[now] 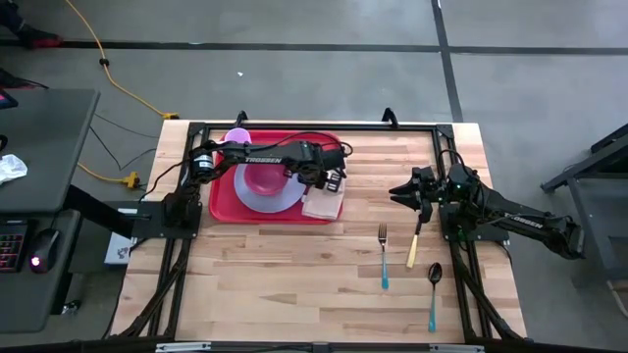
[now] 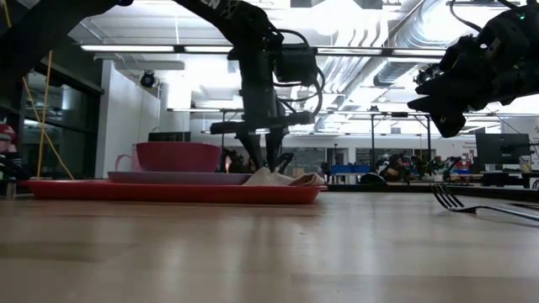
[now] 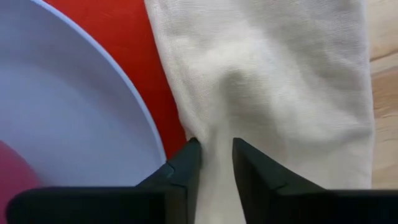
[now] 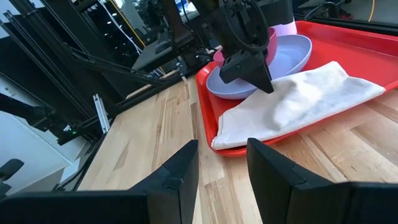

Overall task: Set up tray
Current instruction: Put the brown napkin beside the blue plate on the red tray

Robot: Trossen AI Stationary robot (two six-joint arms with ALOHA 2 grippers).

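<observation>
Two pincers are working over this tabletop (image 1: 294,294), and I am speaking for both. Starting at the left, the red tray (image 1: 221,201) is lying flat on the wood toward the far edge, carrying a lavender plate (image 1: 270,196) with a pink bowl (image 1: 263,177) on it and a pale pink cup (image 1: 236,136) behind. My left pincer (image 3: 216,155) is pointing down at the beige napkin (image 3: 273,87), which is lying on the tray's right end, just beside the plate, with one edge hanging over the rim. Its fingers are standing slightly apart with a fold of the cloth between the tips; I cannot tell whether they are gripping it. Farther right, a fork (image 1: 384,257), a pale-handled utensil (image 1: 414,251) and a spoon (image 1: 433,292) are lying on the bare wood. My right pincer (image 4: 222,155) is hovering above the tabletop near them, partly open, holding nothing.
</observation>
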